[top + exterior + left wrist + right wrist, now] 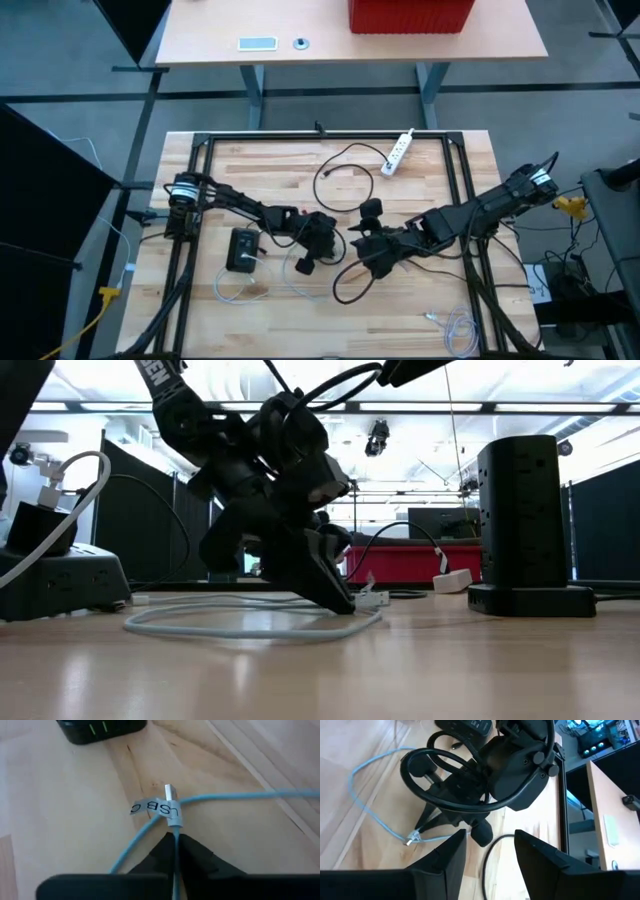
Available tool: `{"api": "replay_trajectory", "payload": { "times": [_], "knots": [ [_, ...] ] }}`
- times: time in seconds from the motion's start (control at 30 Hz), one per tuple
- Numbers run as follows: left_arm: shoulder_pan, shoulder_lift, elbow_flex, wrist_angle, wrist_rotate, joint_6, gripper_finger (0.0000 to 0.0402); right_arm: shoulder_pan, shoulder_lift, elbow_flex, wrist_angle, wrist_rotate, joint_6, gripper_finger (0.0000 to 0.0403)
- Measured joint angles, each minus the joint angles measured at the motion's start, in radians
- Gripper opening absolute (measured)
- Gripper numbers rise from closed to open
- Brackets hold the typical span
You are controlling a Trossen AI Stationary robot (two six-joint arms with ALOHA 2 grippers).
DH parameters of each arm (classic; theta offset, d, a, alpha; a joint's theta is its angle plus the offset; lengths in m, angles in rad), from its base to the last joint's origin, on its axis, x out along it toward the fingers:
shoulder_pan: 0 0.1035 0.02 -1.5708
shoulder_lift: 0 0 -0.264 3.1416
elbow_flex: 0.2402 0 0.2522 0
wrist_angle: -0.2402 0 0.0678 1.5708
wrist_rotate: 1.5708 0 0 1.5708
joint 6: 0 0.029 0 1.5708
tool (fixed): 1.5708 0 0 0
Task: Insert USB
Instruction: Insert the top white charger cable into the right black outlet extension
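Observation:
A light-blue USB cable [366,806] lies in loose loops on the wooden table. Its metal plug [170,791] carries a paper tag reading "USB C" [159,809]. My left gripper [173,836] slants down onto the table at mid-table [303,264] and is shut on this cable just behind the plug. A black charging box [243,248] with green lights [97,728] sits on the wood beyond the plug. My right gripper [490,837] hovers open above the left one [370,255], touching nothing. My left gripper pinches the cable just behind the plug [175,826] between its two fingertips [343,603]. The fingers slant down from above and lie along the cable. The plug sticks out past the fingertips, low over the wood [372,598], and another strand of the cable crosses it at the tag.
A black tower power strip [525,520] stands on the table, right of the grippers in the low view. A white power strip [398,152] with a black cord [340,165] lies at the far side. More thin cable [455,325] lies near the front edge. A black frame [330,137] borders the table.

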Motion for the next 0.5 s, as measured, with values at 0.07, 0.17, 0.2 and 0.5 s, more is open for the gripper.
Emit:
{"api": "replay_trajectory", "payload": {
  "times": [0.07,0.17,0.2,0.5],
  "knots": [
    [0.0,-0.022,-0.002,-0.023,-0.009,-0.015,0.0003,0.0,-0.002,0.0,0.0,0.0,-0.021,0.0149],
    [0.015,-0.072,-0.008,-0.075,0.049,-0.036,0.0002,0.0,0.002,0.0,0.005,0.001,-0.087,0.0151],
    [0.023,-0.094,-0.008,-0.075,0.072,-0.043,0.0002,0.0,0.01,0.0,0.005,0.002,-0.119,0.0154],
    [0.185,-0.196,-0.005,-0.083,0.448,-0.193,0.0001,0.003,0.191,0.001,0.063,0.044,-0.489,0.0188]
  ]
}}
